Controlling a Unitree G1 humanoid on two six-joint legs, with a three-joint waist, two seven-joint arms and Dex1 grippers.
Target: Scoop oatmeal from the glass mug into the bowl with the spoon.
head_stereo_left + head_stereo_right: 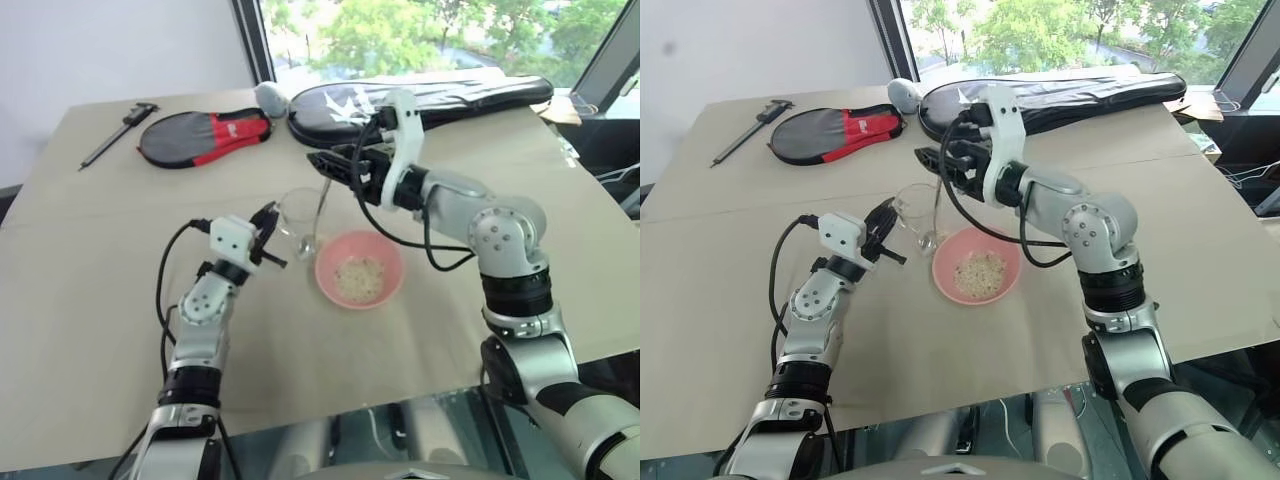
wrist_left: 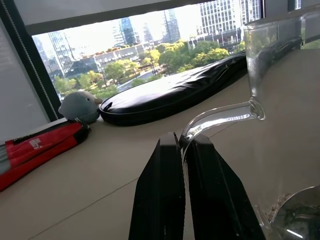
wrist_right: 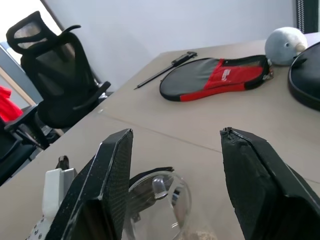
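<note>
At frame centre, the glass mug (image 1: 297, 221) stands upright on the table (image 1: 90, 290), the spoon (image 1: 321, 205) leaning inside it with its handle rising toward the right gripper (image 1: 322, 163). That gripper hovers just above the mug, its 2 black fingers (image 3: 107, 185) spread wide apart, holding nothing. The left gripper (image 1: 268, 232), lower left of the mug, is clamped tight on the mug's handle (image 2: 220, 117). Just right of the mug sits the pink bowl (image 1: 359, 270), with the oatmeal (image 1: 358, 276) heaped in its middle.
</note>
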